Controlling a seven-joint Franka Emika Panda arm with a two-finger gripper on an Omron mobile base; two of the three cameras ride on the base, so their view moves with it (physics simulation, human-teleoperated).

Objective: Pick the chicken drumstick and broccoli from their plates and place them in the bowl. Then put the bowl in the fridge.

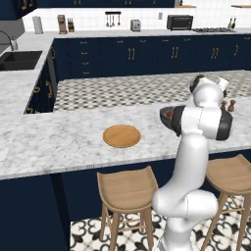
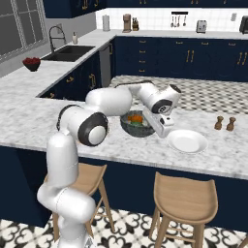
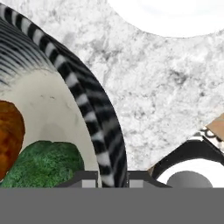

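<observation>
counter (image 2: 29,121) of grey-white marble runs across the middle of both base views, and everything i care about sits on it. on it, left of centre in the left base view, i see the wooden plate (image 1: 121,136), bare. the white plate (image 2: 187,141) is at centre right of the right base view, bare too, just beside the bowl. the bowl (image 2: 137,124) sits at the middle of that frame with the drumstick (image 2: 136,117) and the broccoli (image 2: 135,123) already inside, so i judge the loading done and the fridge leg next.

in the hand view the bowl's ribbed rim (image 3: 94,109) sweeps from upper left down to bottom centre, and it drops straight into the gap between the two finger tips. the gripper (image 3: 112,178) is part open, one tip on the pale inner side and the other on the outer wall. whether the pads touch the rim yet i cannot tell. the broccoli lies at lower left, just inside the inner tip, with the drumstick at the left edge above it.

what matters: the rim runs nearly in line with the gap, so closing should pinch the wall. i see no fridge in these frames.
</observation>
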